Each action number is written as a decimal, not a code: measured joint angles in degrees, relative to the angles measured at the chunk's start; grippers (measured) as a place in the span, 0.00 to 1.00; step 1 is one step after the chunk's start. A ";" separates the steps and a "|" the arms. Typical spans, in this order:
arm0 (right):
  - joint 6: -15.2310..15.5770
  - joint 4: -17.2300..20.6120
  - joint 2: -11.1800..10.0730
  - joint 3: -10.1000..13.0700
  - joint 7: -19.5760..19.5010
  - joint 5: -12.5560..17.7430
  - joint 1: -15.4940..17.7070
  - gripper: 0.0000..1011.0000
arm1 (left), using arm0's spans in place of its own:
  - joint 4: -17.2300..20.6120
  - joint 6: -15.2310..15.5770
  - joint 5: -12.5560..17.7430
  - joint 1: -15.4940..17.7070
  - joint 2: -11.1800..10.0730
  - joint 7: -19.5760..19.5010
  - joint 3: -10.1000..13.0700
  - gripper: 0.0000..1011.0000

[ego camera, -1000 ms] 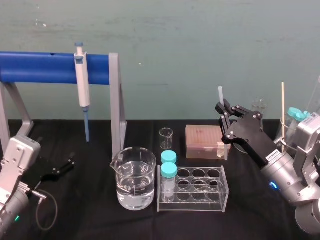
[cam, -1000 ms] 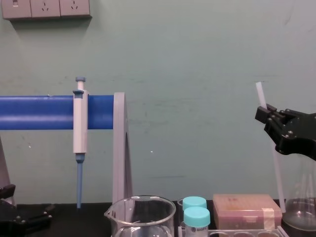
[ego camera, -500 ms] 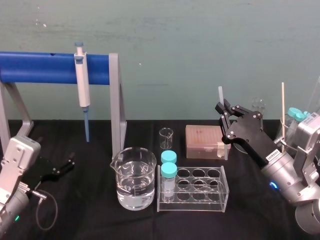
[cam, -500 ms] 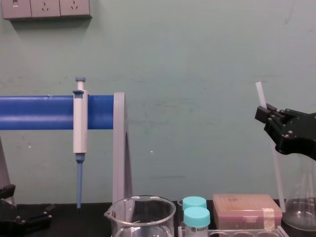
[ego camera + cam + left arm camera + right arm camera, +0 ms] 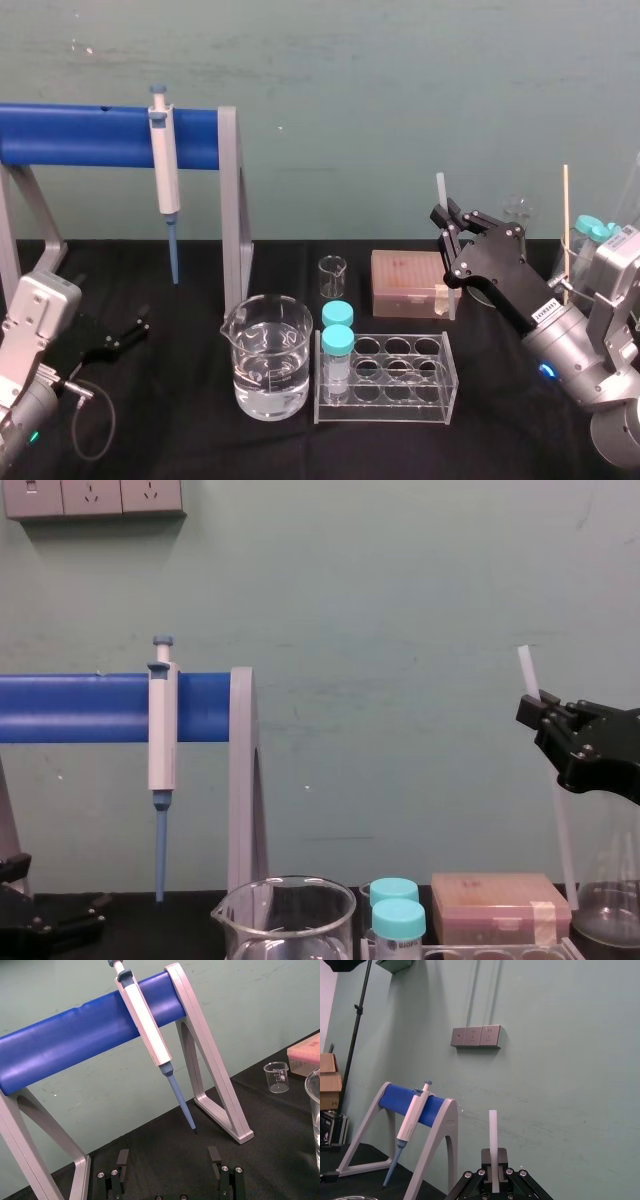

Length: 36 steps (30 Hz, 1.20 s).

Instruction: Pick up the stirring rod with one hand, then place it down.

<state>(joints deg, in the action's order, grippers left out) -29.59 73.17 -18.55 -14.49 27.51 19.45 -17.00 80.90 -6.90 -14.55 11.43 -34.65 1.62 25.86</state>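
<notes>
My right gripper [image 5: 446, 222] is shut on the stirring rod [image 5: 440, 190], a thin translucent white rod held nearly upright above the table at the right. In the chest view the stirring rod [image 5: 526, 670] sticks up past the right gripper [image 5: 535, 709] and runs down behind it toward the flask. The right wrist view has the stirring rod [image 5: 493, 1135] rising from between the closed fingers of the right gripper [image 5: 493, 1159]. My left gripper [image 5: 128, 333] rests open low at the left, and in the left wrist view the left gripper [image 5: 168, 1157] holds nothing.
A blue bar rack [image 5: 100, 135] holds a white pipette [image 5: 165, 175] at the left. In the middle stand a beaker of water [image 5: 267, 357], a small beaker [image 5: 332, 275], a clear tube rack [image 5: 400, 375] with two teal-capped tubes, and a pink box [image 5: 408, 282]. A flask [image 5: 605, 905] stands far right.
</notes>
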 joint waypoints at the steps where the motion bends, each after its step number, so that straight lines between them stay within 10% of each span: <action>1: 0.00 0.00 0.00 0.00 0.00 0.00 0.00 0.07 | 0.00 0.00 0.00 0.00 0.00 0.00 0.00 0.99; 36: 0.00 0.00 0.00 0.00 -0.01 0.00 0.00 0.07 | 0.00 0.00 0.00 0.00 0.00 0.00 0.00 0.99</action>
<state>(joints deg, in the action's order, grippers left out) -29.59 73.17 -18.55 -14.49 27.50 19.44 -17.00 80.90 -6.90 -14.55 11.43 -34.64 1.62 25.86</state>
